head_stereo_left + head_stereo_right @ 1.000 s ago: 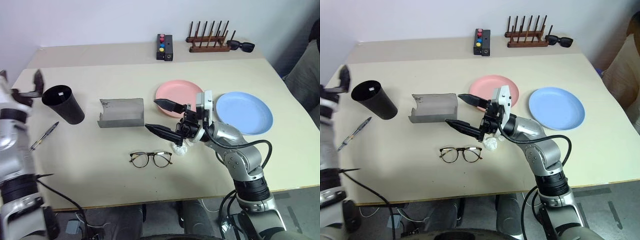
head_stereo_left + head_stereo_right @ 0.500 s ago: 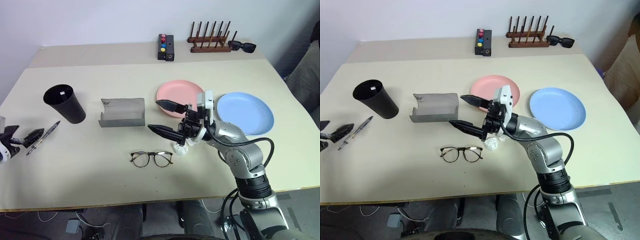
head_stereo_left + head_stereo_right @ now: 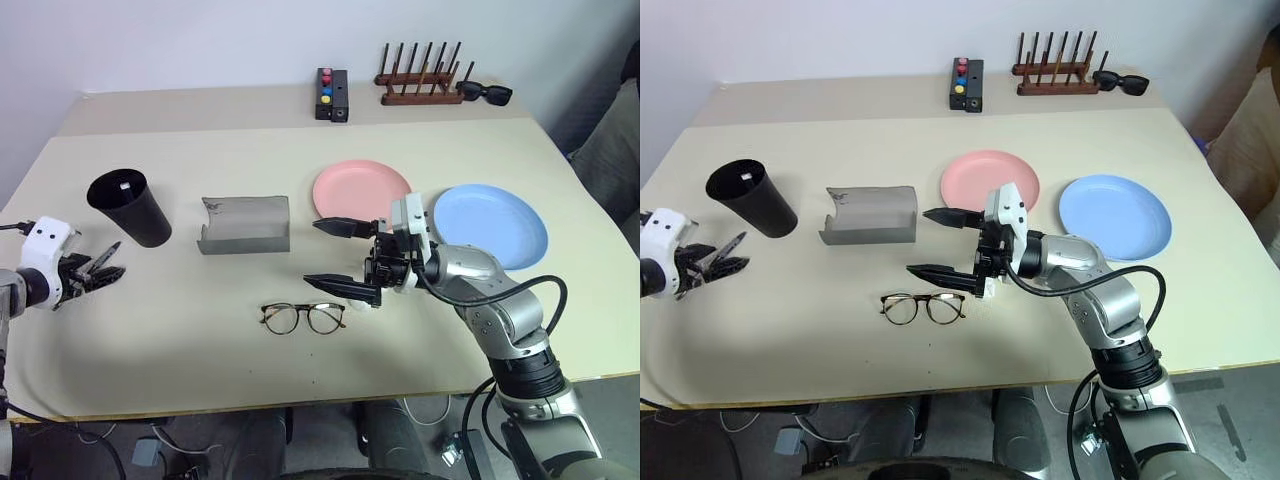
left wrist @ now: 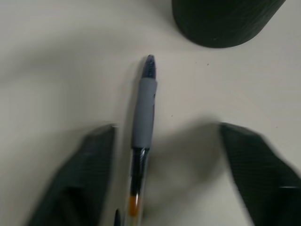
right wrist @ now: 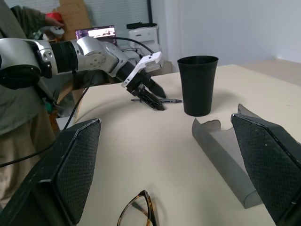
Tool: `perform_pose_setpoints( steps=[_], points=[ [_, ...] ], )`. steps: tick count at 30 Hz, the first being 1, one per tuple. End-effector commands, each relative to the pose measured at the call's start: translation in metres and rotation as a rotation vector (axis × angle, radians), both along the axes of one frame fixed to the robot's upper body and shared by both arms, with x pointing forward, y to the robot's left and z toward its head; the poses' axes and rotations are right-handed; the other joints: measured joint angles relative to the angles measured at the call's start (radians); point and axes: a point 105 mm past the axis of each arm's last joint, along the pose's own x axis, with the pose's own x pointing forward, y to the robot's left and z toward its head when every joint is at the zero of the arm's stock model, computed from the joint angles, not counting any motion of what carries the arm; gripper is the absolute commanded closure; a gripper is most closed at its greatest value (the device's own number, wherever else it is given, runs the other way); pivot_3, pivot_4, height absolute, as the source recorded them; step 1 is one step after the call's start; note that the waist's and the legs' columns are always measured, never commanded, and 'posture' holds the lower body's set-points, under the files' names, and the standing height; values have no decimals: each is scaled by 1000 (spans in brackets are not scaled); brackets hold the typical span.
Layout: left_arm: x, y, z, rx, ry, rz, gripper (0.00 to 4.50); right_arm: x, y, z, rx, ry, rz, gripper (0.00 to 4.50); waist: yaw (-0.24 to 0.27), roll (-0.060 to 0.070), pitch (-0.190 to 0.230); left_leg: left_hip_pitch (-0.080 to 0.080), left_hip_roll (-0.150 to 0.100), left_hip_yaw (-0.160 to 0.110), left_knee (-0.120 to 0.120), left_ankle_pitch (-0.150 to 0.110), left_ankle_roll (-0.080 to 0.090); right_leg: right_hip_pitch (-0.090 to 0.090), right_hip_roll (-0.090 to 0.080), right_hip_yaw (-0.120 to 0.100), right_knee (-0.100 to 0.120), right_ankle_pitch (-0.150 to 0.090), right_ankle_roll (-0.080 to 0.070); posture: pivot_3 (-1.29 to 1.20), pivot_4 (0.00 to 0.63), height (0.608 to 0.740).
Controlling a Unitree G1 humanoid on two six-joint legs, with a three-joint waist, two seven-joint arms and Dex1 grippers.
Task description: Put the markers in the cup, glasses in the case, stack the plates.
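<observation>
Down at the table's left edge, the left gripper (image 3: 97, 275) straddles the dark silvery pointed pen (image 4: 141, 127), fingers apparently not yet touching it, beside the tall black tapered cup (image 3: 130, 207). Meanwhile the right gripper (image 3: 335, 257) waits wide above the tortoiseshell glasses (image 3: 303, 318).
</observation>
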Motion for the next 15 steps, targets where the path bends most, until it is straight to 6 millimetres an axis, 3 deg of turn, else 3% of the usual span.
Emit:
perform_pose_setpoints(
  steps=[1, 4, 8, 12, 15],
  points=[
    [-6, 10, -8, 27, 41, 42, 2825, -6, 1, 12, 27, -57, 5, 0, -1, 0, 0, 0, 0, 0, 0, 0, 0, 0, 0, 0, 0, 0, 0, 0, 150, 734],
    [-9, 11, -10, 20, 47, 48, 4432, -6, 1, 12, 29, -56, 2, 0, -7, 0, 0, 0, 0, 0, 0, 0, 0, 0, 0, 0, 1, 0, 0, 0, 150, 734],
    [-17, 15, -9, 47, 22, 51, 4473, -6, 1, 12, 31, -56, 3, 0, -12, 0, 0, 1, 0, 0, -1, 0, 0, -1, 0, 1, 2, 0, 0, 0, 150, 734],
    [-28, -5, 4, -22, -55, -45, 4473, -5, 1, 12, 32, -56, 4, 0, -15, 1, 0, 0, 0, 2, -2, 0, 0, -3, 0, 2, 2, 0, 0, 0, 150, 734],
    [-54, -58, 14, -93, -121, -288, 4473, -5, 1, 12, 32, -54, 8, 0, -9, 1, 0, -1, 1, 3, -2, 0, 0, -3, -2, 3, -1, 0, 0, 0, 150, 734]
  ],
)
